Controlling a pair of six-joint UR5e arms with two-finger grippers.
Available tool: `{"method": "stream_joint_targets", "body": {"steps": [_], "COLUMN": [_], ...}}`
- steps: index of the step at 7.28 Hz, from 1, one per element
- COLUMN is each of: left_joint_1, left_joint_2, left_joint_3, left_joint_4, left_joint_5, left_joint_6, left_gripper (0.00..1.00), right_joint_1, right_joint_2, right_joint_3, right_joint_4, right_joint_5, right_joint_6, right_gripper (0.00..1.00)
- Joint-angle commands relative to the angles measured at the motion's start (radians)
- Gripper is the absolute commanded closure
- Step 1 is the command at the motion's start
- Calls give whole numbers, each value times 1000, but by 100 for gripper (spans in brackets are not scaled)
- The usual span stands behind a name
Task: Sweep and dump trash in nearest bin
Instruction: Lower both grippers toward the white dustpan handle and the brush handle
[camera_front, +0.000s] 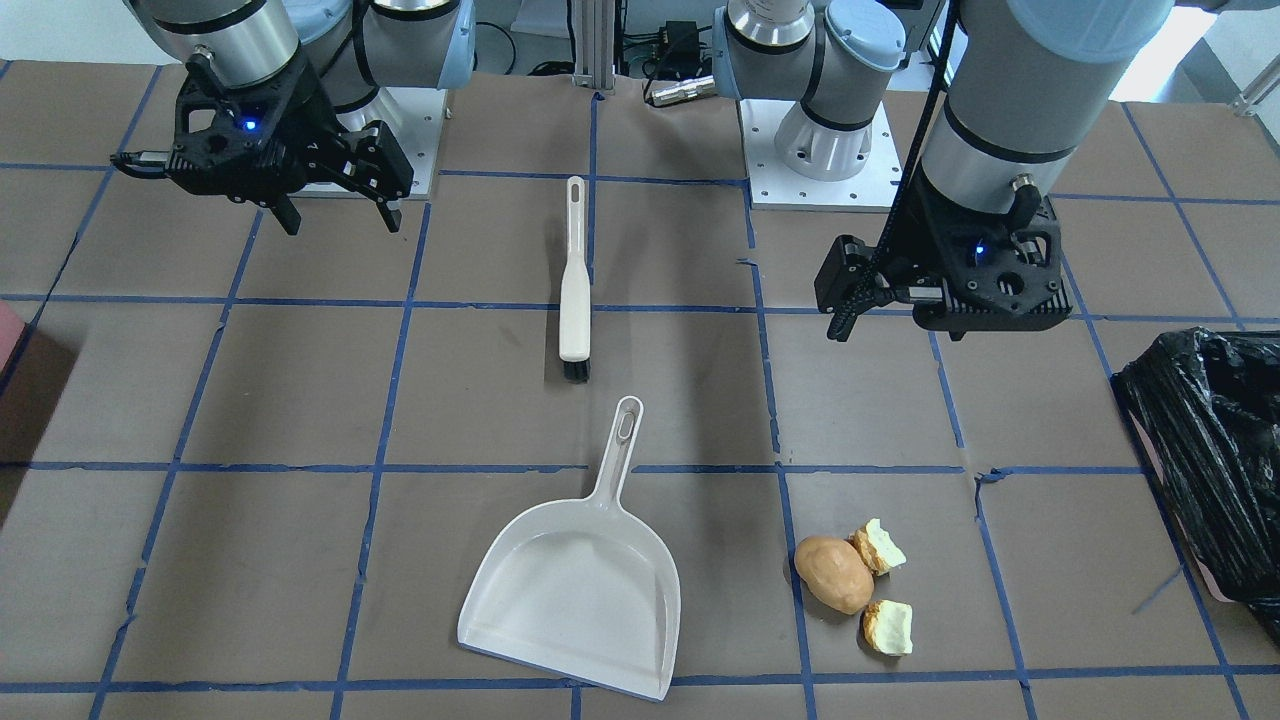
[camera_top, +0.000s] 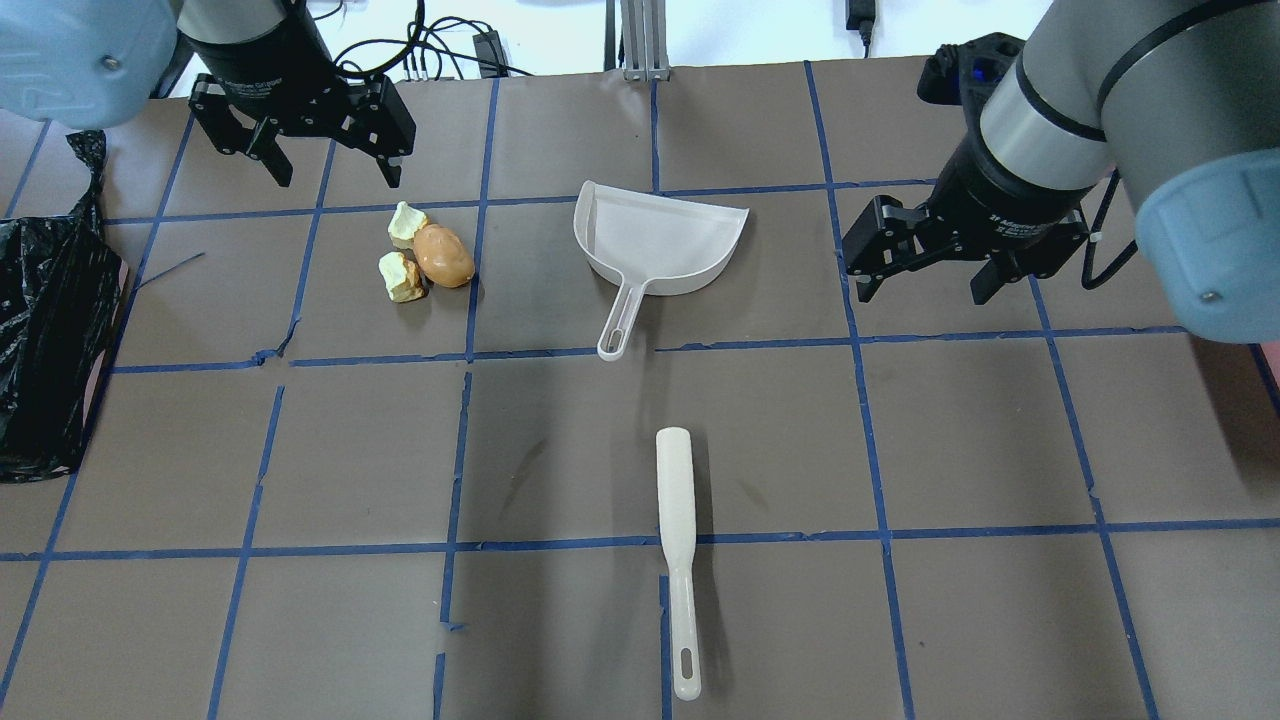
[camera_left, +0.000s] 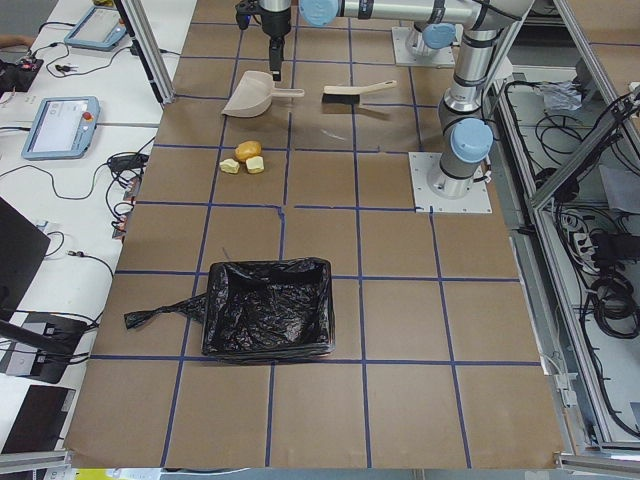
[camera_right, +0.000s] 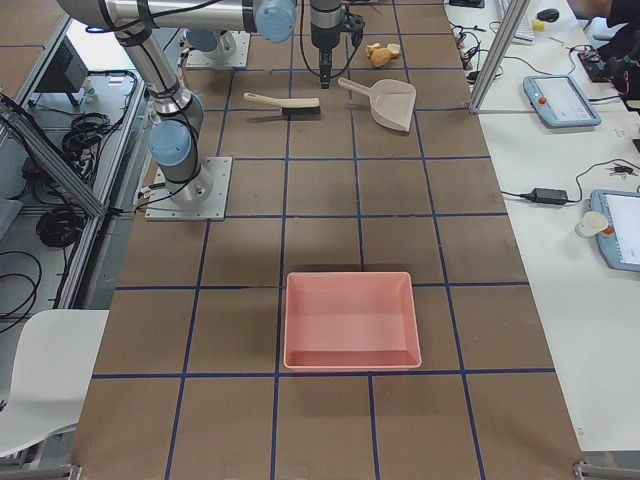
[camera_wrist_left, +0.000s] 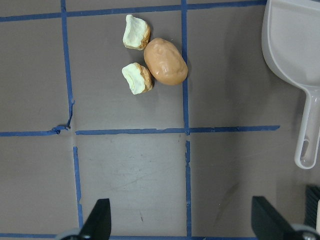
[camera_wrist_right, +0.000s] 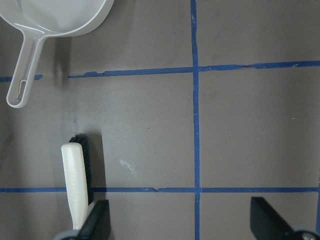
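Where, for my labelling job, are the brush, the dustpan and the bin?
brush (camera_top: 674, 490): overhead view, on its white head.
dustpan (camera_top: 655, 235): overhead view, on the pan's floor.
bin (camera_left: 268, 347): left side view, on its bagged near wall.

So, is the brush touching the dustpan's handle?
Apart. The overhead view shows bare table between the brush head and the end of the dustpan handle.
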Motion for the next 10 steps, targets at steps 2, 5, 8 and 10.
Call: {"method": "stream_joint_targets", "body": {"steps": [2,5,8,10], "left_joint_1": [-16,-10,-61,-95], "left_joint_2": [15,-8,-43,-46], "left_joint_3": [-42,-80,-149,-246], "left_joint_4": [9,87,190,329], "left_joint_5": [-1,-5,-64,-64], "left_joint_6": [0,-11,-12,-12], "left_gripper": [0,0,0,0], "right_joint_1": [-12,-16,-21,-3], "right_joint_2": [14,19,27,13], "right_joint_3": [-33,-39,-25,-19], "right_joint_4": [-25,-11,-18,-14], "right_joint_5": [-3,-4,-4,-1], "right_joint_6": [-14,0,-8,29], "right_gripper": [0,0,0,0]}}
